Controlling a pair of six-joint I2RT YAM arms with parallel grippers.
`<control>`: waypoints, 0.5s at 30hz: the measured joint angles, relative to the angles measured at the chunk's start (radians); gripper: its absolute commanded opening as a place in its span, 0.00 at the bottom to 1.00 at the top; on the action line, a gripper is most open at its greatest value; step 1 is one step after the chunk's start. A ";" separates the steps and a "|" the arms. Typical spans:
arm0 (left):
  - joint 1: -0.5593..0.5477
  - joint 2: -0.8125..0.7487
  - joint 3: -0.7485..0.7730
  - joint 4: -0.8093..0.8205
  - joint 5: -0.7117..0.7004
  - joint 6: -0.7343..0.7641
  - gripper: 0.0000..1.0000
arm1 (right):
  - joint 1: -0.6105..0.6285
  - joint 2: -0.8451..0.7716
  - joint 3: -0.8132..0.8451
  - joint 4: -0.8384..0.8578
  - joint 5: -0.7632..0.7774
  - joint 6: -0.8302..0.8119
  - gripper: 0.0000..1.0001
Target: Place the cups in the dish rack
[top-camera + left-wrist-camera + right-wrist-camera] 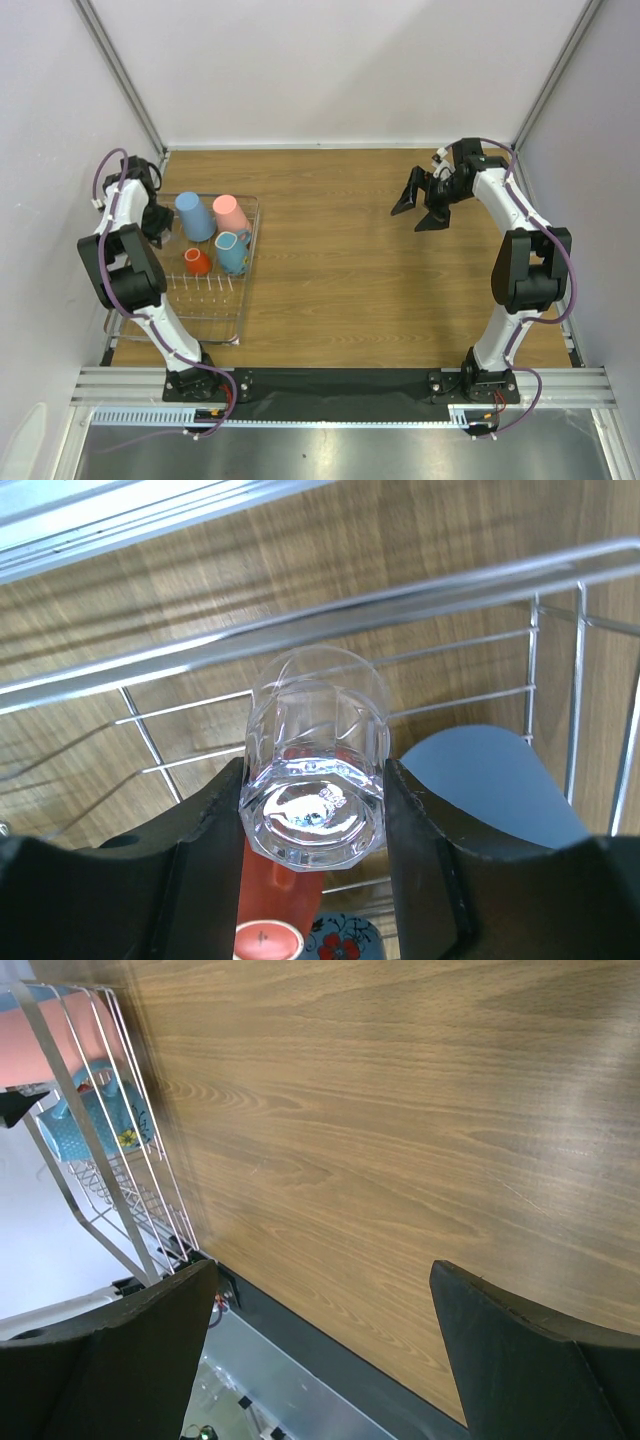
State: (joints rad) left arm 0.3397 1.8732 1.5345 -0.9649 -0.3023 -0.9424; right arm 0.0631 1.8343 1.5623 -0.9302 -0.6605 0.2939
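The dish rack (250,262) stands at the table's left. In it are the light-blue tumbler (194,216), the pink tumbler (231,213), the blue-grey mug (233,253) and the orange mug (197,262). My left gripper (157,222) is over the rack's far left corner. In the left wrist view it (315,815) is shut on the tiny clear glass (316,765), mouth pointing away, above the rack wires (400,600). The orange mug (268,920) and the light-blue tumbler (490,785) lie below. My right gripper (420,208) is open and empty over the bare table.
The right wrist view shows my open gripper (325,1350) over wood, with the rack's side (95,1150) and the blue-grey mug (105,1120) at its left. White walls and metal posts enclose the table. A black strip runs along the near edge.
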 measured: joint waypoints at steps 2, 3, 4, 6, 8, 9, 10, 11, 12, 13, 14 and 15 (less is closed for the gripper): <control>0.007 0.003 0.000 0.000 0.000 0.000 0.01 | 0.000 0.001 0.004 0.000 -0.002 0.000 0.95; 0.011 0.006 0.000 0.001 0.001 0.000 0.01 | 0.000 0.001 0.005 0.000 -0.003 0.000 0.95; 0.014 0.008 0.000 0.001 0.002 0.000 0.01 | 0.000 0.001 0.005 0.000 -0.003 0.000 0.94; 0.018 0.010 0.000 0.002 0.002 0.000 0.02 | 0.000 0.004 0.006 0.000 -0.003 0.000 0.94; 0.022 0.011 0.000 0.002 0.002 0.000 0.03 | 0.000 0.006 0.007 0.000 -0.004 0.000 0.94; 0.024 0.011 0.000 0.003 0.002 0.000 0.04 | 0.000 0.007 0.007 0.000 -0.004 0.000 0.95; 0.026 0.012 0.000 0.004 0.003 0.000 0.05 | 0.000 0.007 0.007 0.000 -0.004 0.000 0.94; 0.028 0.012 0.000 0.006 0.004 0.000 0.07 | 0.000 0.007 0.007 0.000 -0.006 0.000 0.95; 0.031 0.014 0.000 0.007 0.008 0.000 0.14 | 0.000 0.008 0.007 0.000 -0.008 0.001 0.95; 0.034 0.016 0.000 0.008 0.011 0.000 0.16 | 0.000 0.008 0.008 0.000 -0.010 0.001 0.95; 0.037 0.018 0.000 0.010 0.015 0.001 0.20 | 0.000 0.009 0.010 0.000 -0.010 0.001 0.94; 0.039 0.019 0.000 0.010 0.018 0.001 0.23 | 0.000 0.009 0.011 0.000 -0.011 0.001 0.94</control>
State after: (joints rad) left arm 0.3782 1.8923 1.5345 -0.9546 -0.2848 -0.9413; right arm 0.0631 1.8435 1.5734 -0.9302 -0.6712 0.2947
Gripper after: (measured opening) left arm 0.538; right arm 0.946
